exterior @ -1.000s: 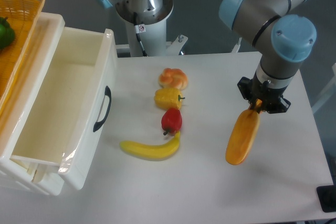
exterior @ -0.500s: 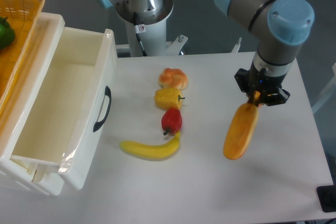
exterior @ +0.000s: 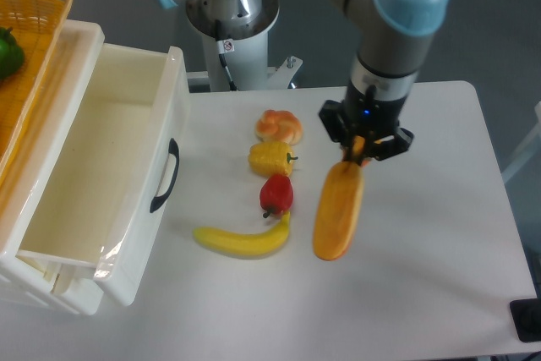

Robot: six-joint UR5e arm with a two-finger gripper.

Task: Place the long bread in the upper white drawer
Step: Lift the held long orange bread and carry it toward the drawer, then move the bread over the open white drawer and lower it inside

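Fingers of my gripper (exterior: 356, 156) pinch the top end of the long bread (exterior: 338, 210), so it hangs mid-frame above the table, ready for the open white drawer (exterior: 127, 107) at left.

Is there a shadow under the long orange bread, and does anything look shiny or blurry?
In the fixed camera view, a faint soft shadow lies on the table to the right of the long bread, which hangs from the gripper; the upper white drawer shows glare on its front rim; the moving gripper and long bread look slightly blurred.
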